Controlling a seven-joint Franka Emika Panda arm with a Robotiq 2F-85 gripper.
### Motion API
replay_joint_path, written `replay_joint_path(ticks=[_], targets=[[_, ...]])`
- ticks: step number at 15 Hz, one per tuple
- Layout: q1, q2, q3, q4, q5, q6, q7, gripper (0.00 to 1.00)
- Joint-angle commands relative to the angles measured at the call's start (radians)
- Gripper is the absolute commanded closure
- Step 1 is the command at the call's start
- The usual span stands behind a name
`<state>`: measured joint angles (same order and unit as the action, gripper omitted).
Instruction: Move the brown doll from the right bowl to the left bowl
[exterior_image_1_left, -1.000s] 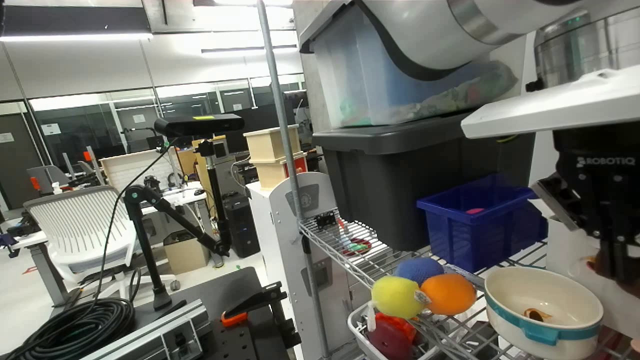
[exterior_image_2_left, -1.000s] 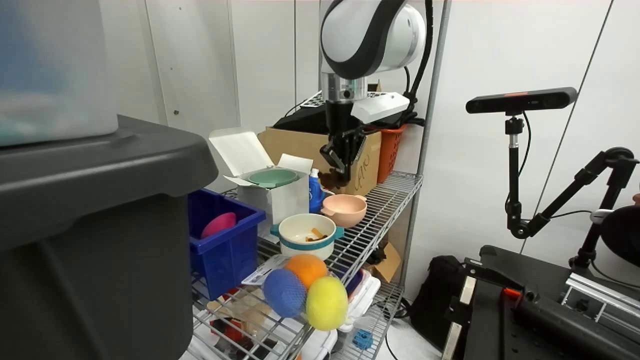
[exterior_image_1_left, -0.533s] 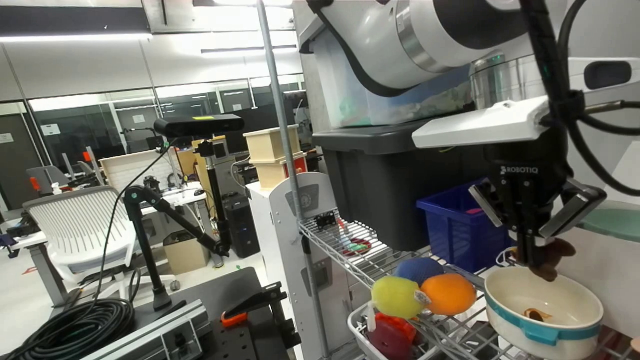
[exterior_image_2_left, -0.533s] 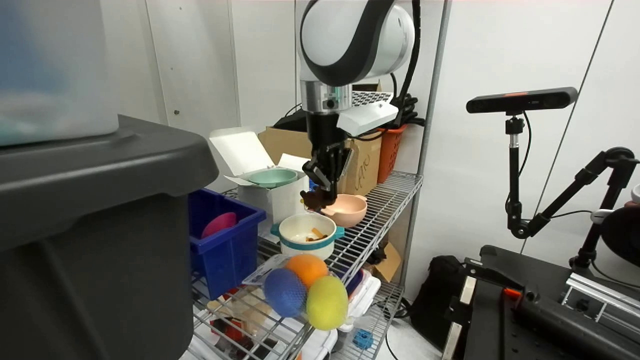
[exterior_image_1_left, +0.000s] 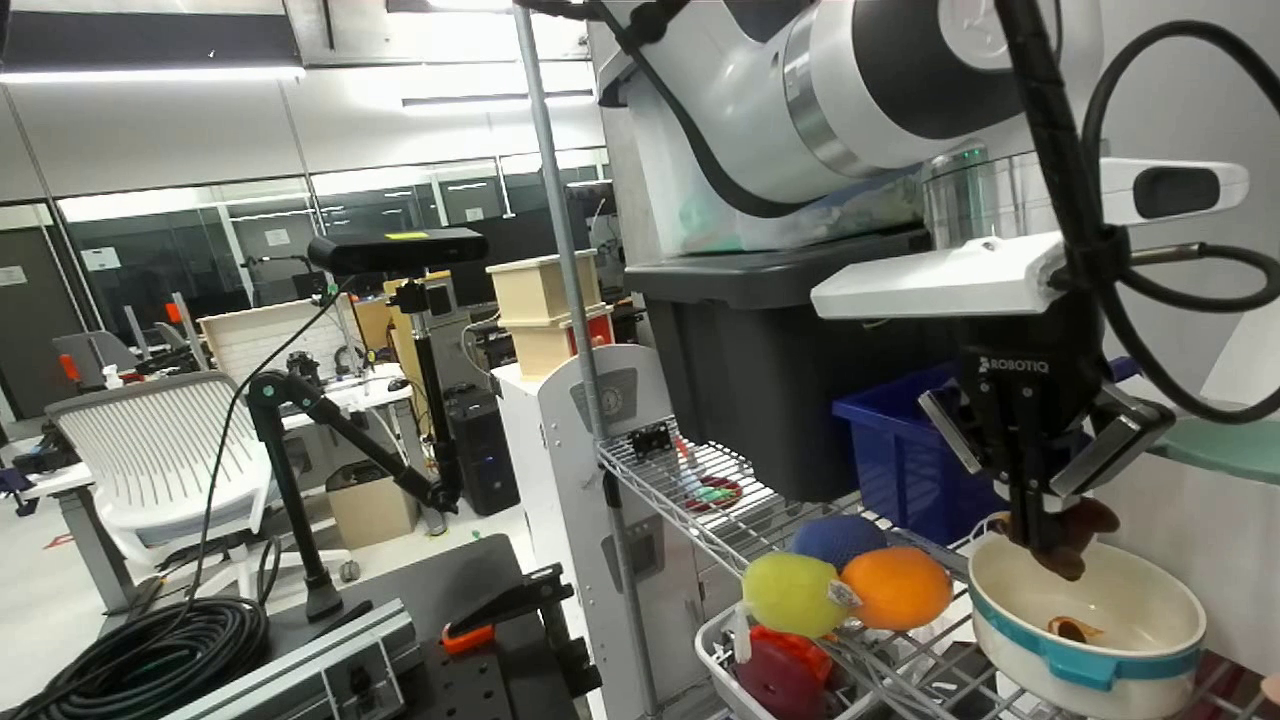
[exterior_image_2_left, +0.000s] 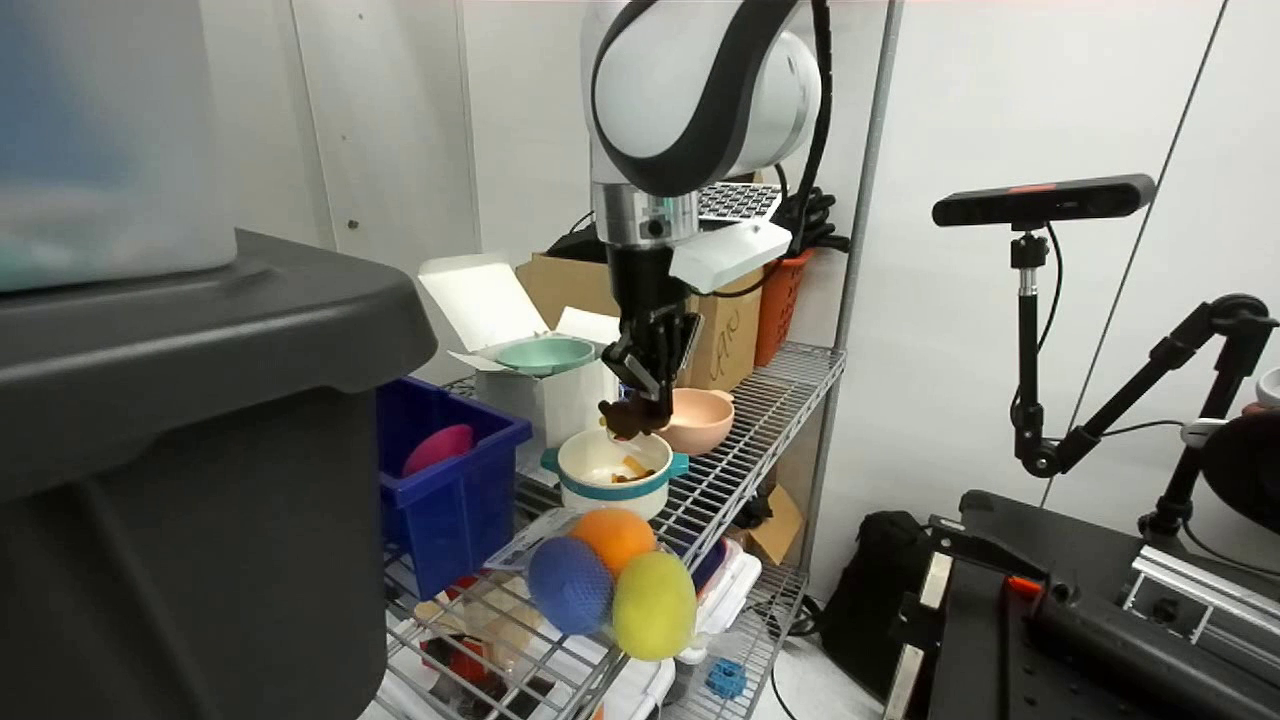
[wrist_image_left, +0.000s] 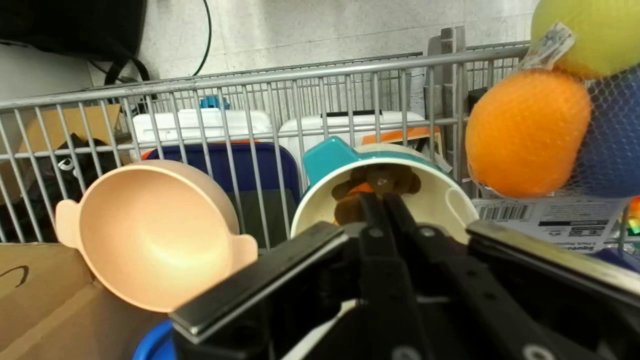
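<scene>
In an exterior view, the gripper (exterior_image_1_left: 1037, 545) hangs at the lower right with its fingers close together, pinching the brown doll (exterior_image_1_left: 1080, 535); the doll juts out to the right of the fingertips, overlapping in the picture the back rim of the left bowl (exterior_image_1_left: 1010, 635), cream-white with a teal band. Whether doll and bowl touch, I cannot tell. This view takes in a white office chair (exterior_image_1_left: 160, 440) at the far left and a curled orange-brown piece (exterior_image_1_left: 1070, 628) on the bowl's floor. In an exterior view, the peach bowl (exterior_image_2_left: 705, 420) stands right of center, partly hidden by the gripper, while a white box (exterior_image_2_left: 575, 410) with a green bowl (exterior_image_2_left: 545, 360) in it stands to its left; a pink item (exterior_image_2_left: 440, 450) shows inside the blue crate (exterior_image_2_left: 450, 530). Here the doll sticks out to the left of the fingertips, over the left bowl's far rim. In the wrist view, the inside of the peach bowl is spread out at the left, and the left bowl sits near the center, an orange ball (wrist_image_left: 527, 132) to its right. There the doll lies just past the fingertips, toward the top of the frame, against the bowl's cream inside; what the orange patch (wrist_image_left: 362, 188) beside it belongs to, I cannot tell.
</scene>
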<state>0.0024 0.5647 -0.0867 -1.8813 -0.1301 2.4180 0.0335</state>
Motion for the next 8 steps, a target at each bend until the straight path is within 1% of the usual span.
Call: replay_joint_path(ticks=[1, 2, 3, 5, 7, 8], targets=[[-0.002, 0.012, -0.005, 0.016, -0.013, 0.001, 0.007, 0.99], [-0.001, 0.016, -0.008, 0.017, -0.016, 0.002, 0.009, 0.92], [0.000, 0.020, -0.011, 0.022, -0.017, 0.001, 0.012, 0.69], [0.001, 0.029, -0.014, 0.031, -0.016, -0.006, 0.016, 0.64], [0.001, 0.034, -0.018, 0.034, -0.017, -0.003, 0.020, 0.53], [0.001, 0.036, -0.019, 0.037, -0.016, -0.001, 0.022, 0.44]])
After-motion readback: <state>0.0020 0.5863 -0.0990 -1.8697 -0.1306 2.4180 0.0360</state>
